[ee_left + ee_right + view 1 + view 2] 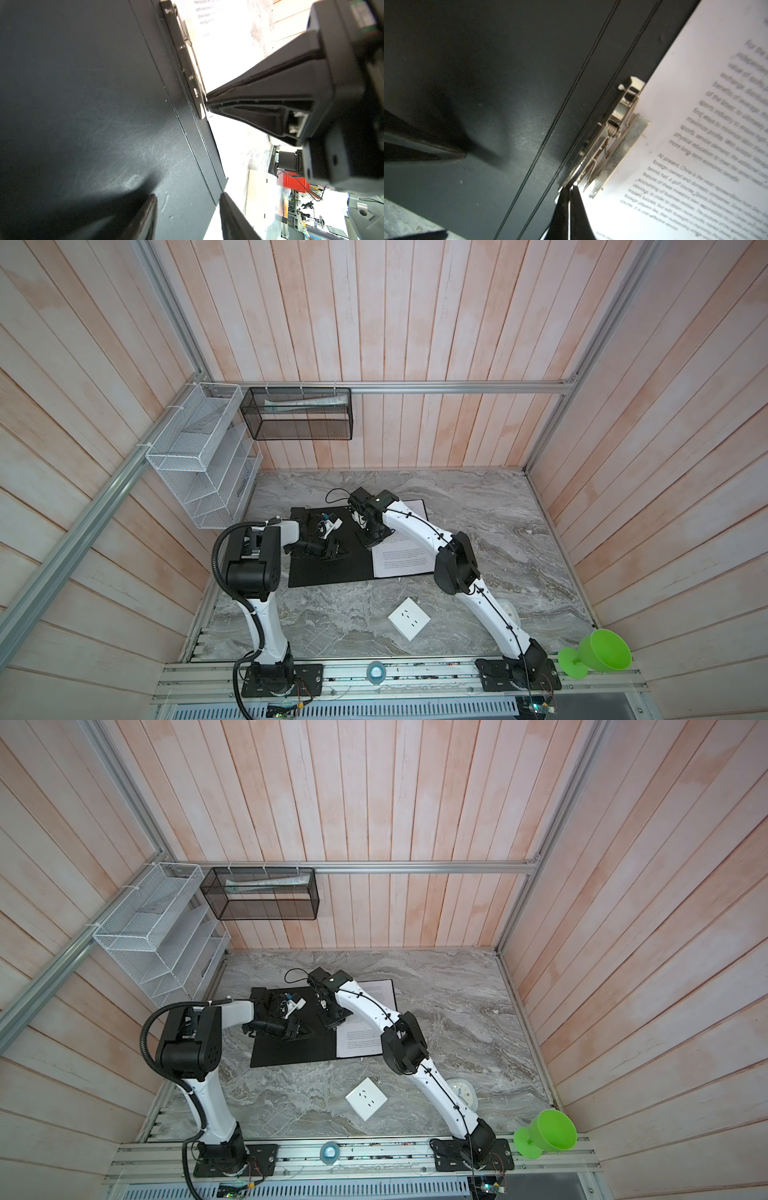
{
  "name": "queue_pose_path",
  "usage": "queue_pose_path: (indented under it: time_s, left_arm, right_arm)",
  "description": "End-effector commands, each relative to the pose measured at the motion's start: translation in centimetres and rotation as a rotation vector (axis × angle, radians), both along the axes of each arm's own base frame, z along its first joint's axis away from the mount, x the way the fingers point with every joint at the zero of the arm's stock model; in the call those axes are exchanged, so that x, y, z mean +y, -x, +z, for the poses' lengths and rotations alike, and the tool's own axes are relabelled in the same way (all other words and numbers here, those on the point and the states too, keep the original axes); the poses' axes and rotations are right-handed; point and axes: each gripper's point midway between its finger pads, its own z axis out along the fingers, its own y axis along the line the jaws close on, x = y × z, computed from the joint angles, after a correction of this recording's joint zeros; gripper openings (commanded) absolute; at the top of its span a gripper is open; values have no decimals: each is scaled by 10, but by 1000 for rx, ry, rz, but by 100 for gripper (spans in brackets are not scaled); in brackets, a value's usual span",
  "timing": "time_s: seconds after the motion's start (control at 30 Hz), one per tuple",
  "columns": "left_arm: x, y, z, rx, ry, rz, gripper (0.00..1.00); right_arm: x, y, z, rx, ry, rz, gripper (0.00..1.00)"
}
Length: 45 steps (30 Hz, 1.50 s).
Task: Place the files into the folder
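The folder [324, 572] [291, 1052] lies open on the marble table, black inside up. The files [399, 562] [359, 1040], white sheets with small black text, lie on its right half with an edge under the metal clip [614, 135] [187, 52]. My right gripper [570, 186] [366, 544] is shut, its tips touching the near end of the clip. My left gripper [188, 195] [332, 549] is open, with both fingertips just above the folder's bare left cover [83, 104] and nothing between them. In the right wrist view one left finger [425, 149] hovers over that cover.
A white socket plate [408, 618] lies on the table in front of the folder. A green cup [598, 651] sits at the front right corner. A white mesh rack [199, 464] and a black mesh rack [299, 414] hang on the walls at back left.
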Motion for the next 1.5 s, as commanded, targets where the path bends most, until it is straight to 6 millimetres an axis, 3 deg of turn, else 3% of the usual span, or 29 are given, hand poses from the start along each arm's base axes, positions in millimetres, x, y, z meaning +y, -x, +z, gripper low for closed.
queue_pose_path:
  time_s: [0.0,0.17,0.33,0.53,0.7,0.83,0.9,1.0,1.1,1.33,1.47]
  left_arm:
    - [8,-2,-16,16,-60,11,51]
    - [6,-2,-9,-3,-45,5,52]
    - [2,-7,27,-56,-10,-6,52]
    - [9,-16,58,-120,-73,-14,56]
    - [25,-7,69,-115,-147,28,66]
    - [49,0,67,-95,-215,64,72]
    - [62,3,64,-71,-236,88,74]
    - [83,6,63,-48,-243,137,79]
    - [102,7,58,-31,-279,184,80]
    - [116,15,53,-55,-381,210,80]
    - [131,23,36,-5,-482,203,80]
  right_arm:
    - [-4,2,15,15,-11,-23,5]
    - [6,-9,39,-29,-92,-41,10]
    - [7,-36,86,-100,-221,-116,12]
    - [-5,-61,127,-151,-335,-182,12]
    - [-28,-72,147,-202,-313,-221,12]
    - [-56,-71,153,-198,-278,-246,14]
    - [-75,-69,153,-178,-248,-278,22]
    - [-107,-60,146,-155,-184,-322,32]
    - [-136,-49,135,-117,-186,-358,34]
    - [-194,-27,132,-84,-308,-479,36]
    - [-218,-9,122,-50,-381,-545,38]
